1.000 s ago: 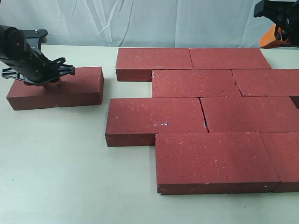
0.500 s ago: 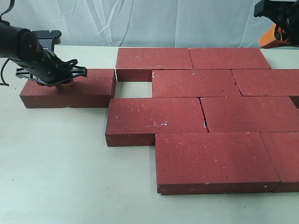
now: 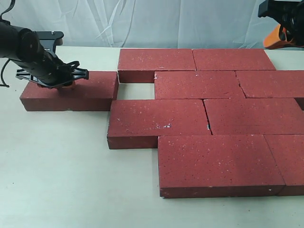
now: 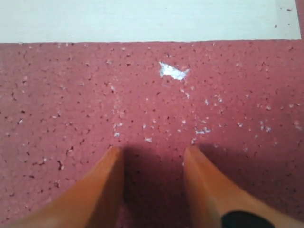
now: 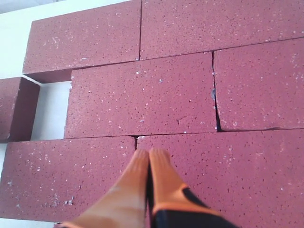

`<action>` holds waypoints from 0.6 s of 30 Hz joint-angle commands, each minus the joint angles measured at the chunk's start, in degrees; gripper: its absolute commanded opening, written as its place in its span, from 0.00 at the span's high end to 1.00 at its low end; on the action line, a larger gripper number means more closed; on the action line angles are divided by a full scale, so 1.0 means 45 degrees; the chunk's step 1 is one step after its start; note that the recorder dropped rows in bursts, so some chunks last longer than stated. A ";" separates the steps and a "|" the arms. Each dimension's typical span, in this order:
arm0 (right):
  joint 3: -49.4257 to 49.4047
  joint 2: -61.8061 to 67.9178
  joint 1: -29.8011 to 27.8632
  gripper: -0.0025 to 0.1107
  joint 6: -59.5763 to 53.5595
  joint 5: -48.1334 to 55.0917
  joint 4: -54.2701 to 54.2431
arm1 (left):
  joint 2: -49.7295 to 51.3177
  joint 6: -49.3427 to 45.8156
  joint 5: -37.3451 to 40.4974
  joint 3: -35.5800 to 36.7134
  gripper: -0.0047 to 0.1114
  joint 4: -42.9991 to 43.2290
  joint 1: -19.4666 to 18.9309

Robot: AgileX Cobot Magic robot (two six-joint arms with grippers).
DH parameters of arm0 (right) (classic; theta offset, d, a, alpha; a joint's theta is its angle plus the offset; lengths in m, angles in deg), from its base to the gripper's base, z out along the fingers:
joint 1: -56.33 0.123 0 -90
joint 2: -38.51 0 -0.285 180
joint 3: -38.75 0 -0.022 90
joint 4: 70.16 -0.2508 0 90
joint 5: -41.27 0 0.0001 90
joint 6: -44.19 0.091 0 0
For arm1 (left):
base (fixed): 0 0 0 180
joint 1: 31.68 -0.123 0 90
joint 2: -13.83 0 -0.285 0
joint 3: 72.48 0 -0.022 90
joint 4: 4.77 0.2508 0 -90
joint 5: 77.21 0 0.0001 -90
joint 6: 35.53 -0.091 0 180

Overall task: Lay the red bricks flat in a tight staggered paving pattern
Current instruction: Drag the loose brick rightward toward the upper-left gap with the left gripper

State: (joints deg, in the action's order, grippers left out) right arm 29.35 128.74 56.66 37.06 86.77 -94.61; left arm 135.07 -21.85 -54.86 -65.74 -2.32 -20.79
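Loose brick (image 3: 80, 92): lay flat at the left of the exterior view, lined up with the second row of the paving.
Laid bricks (image 3: 209, 118): eight red bricks lay flat in four staggered rows of two, filling the centre and right of the exterior view, mostly edge to edge.
Brick surface: dark red and rough, flecked with white specks; one larger white chip (image 4: 173, 72) showed in the left wrist view.
Gap (image 3: 135, 91): a strip of bare table lay between the loose brick's right end and the left end of the second row.
Corner: the loose brick's far right corner sat just beside the top row's left brick; contact could not be told.
Left gripper (image 4: 152, 151): stood over the loose brick at the upper left of the exterior view, its orange fingers (image 4: 107, 180) apart, tips down on the brick's top face, clamping nothing.
Right gripper (image 5: 151, 153): was raised at the upper right corner of the exterior view, over the laid bricks, fingers pressed together and empty.
Table (image 3: 57, 166): pale and plain, with a white cloth backdrop (image 3: 142, 19) behind.
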 commanded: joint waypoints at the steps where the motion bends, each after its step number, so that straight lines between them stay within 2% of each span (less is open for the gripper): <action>1: -0.0042 0.0023 -0.0060 0.98 -0.0080 -0.0151 -0.0050 | -0.0165 0.0120 0.0798 0.0194 0.61 -0.0113 0.0209; 11: -0.0042 0.0023 -0.0060 0.98 -0.0080 -0.0151 -0.0050 | -0.0165 0.0120 0.0427 0.0194 0.61 -0.0546 0.0814; 18: -0.0042 0.0023 -0.0060 0.98 -0.0080 -0.0147 -0.0025 | -0.0165 0.0144 0.0266 0.0194 0.61 -0.0195 0.0629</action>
State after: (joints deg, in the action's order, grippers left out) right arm 29.35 128.74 56.66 37.06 86.77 -94.61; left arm 134.45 -21.65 -53.69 -65.54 -1.75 -18.45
